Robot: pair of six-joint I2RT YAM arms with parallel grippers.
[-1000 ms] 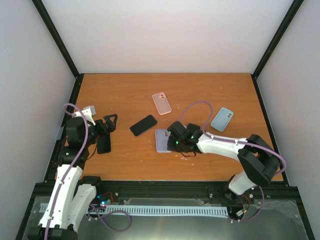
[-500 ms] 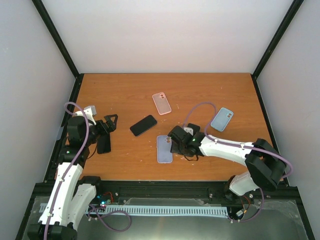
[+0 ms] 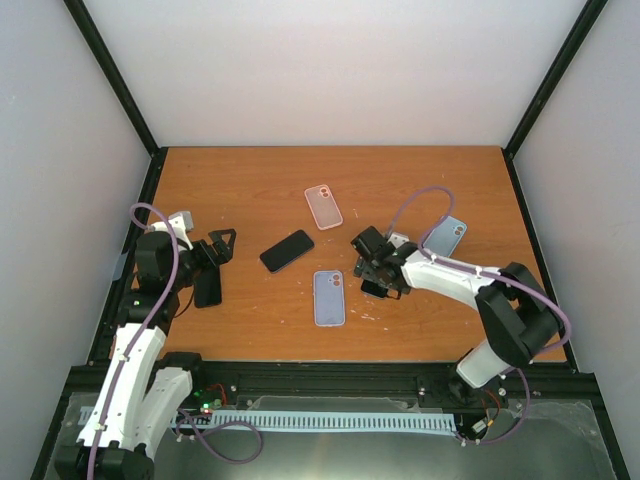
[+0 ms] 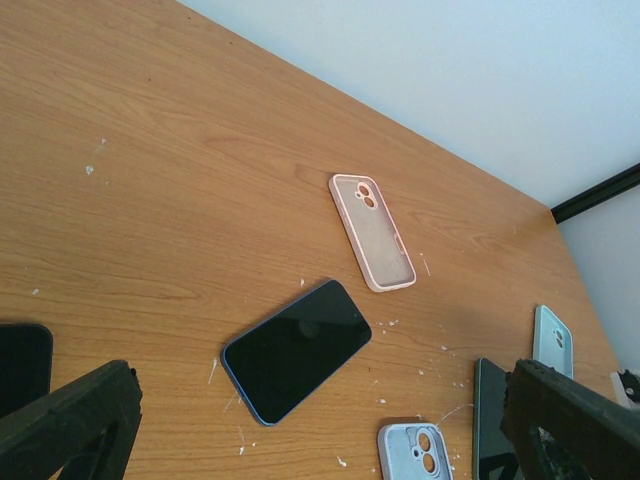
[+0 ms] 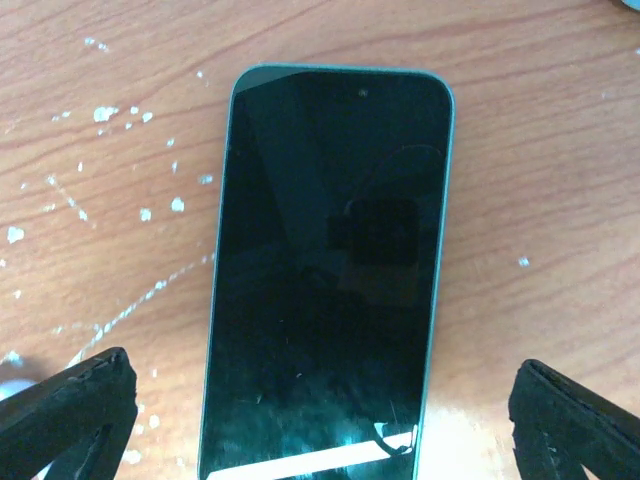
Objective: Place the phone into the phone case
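A black phone with a teal edge (image 5: 330, 270) lies screen up on the table, between the fingers of my open right gripper (image 5: 320, 430), which hangs just above it. In the top view the right gripper (image 3: 370, 268) hides most of this phone. A lavender phone case (image 3: 329, 297) lies hollow side up just left of that gripper, with nothing holding it. A black phone with a blue edge (image 4: 297, 350) lies ahead of my open, empty left gripper (image 4: 320, 445). In the top view the left gripper (image 3: 213, 258) stays at the table's left side.
A pink case (image 3: 323, 206) lies farther back and a light blue case (image 3: 446, 236) sits behind the right arm. Another black phone (image 3: 207, 288) rests beside the left gripper. Black frame posts and white walls border the wooden table (image 3: 250, 180).
My right gripper let go of the lavender case, opened wide and moved right and back to above the teal-edged phone. The case stays where it was released. The left arm is still.
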